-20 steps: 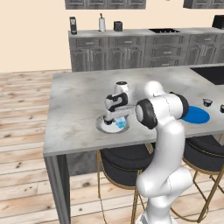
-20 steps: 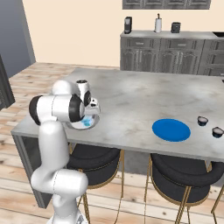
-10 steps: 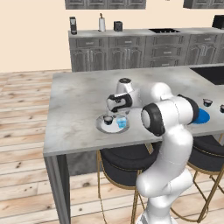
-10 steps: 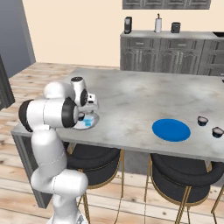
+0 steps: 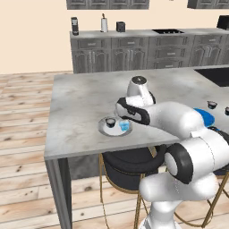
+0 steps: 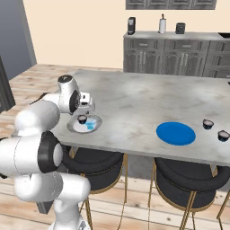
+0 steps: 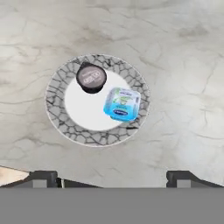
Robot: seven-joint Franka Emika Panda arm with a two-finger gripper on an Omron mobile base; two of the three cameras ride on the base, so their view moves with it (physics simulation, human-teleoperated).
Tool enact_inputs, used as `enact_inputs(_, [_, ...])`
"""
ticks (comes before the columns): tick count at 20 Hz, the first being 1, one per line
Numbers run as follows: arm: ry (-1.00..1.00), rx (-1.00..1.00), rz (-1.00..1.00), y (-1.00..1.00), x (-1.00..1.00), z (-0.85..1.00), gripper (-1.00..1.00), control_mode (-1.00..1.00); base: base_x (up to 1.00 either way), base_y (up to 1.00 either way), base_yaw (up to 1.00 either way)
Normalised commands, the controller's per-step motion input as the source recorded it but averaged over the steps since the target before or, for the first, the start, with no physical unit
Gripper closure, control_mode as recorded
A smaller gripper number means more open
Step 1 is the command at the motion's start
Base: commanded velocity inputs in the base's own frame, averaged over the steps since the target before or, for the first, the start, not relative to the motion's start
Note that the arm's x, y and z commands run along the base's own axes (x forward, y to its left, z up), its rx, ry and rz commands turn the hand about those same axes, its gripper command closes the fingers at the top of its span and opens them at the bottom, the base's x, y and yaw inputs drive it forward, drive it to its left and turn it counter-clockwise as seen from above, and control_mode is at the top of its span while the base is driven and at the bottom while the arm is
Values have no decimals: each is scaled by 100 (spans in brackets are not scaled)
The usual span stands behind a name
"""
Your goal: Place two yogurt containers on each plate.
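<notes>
- Gripper (image 7: pixel 111 175) hangs above the white plate (image 7: pixel 57 120) with its fingers spread wide and nothing between them; I see both tips apart at the bottom of the hand view.
- On my left base view the gripper (image 5: pixel 123 117) sits over the same plate (image 5: pixel 103 131), near the counter's (image 5: pixel 80 103) front edge toward its left corner.
- White plate with the grey crackled rim carries two cups: one dark cup (image 7: pixel 91 78) with a pale top and one light blue cup (image 7: pixel 122 103), side by side, close but I cannot tell if they touch.
- Blue cup has printing on its lid, and the dark cup has a pale label; both are too blurred for me to read.
- Blue plate (image 6: pixel 175 133) lies bare near the front edge, further right on the counter, well apart from the white plate (image 6: pixel 76 128).
- Two more dark cups, (image 6: pixel 207 124) and (image 6: pixel 223 135), stand on the counter just right of the blue plate, not on it.
- Count: four cups, three dark and one blue; two plates.
- Two dark stools (image 6: pixel 94 161) are tucked under the front edge.
- Back cabinets (image 6: pixel 179 54) hold three small items on top; too small for me to name.
- Nothing lies on the counter between the two plates.
</notes>
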Motion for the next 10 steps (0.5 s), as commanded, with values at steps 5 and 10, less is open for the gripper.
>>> enact_inputs(5, [0, 3, -3, -17, -63, 69, -100, -100, 0, 0, 0])
enact_inputs(10, [-27, 2, 0, -6, -58, 14, -100, -100, 0, 0, 0])
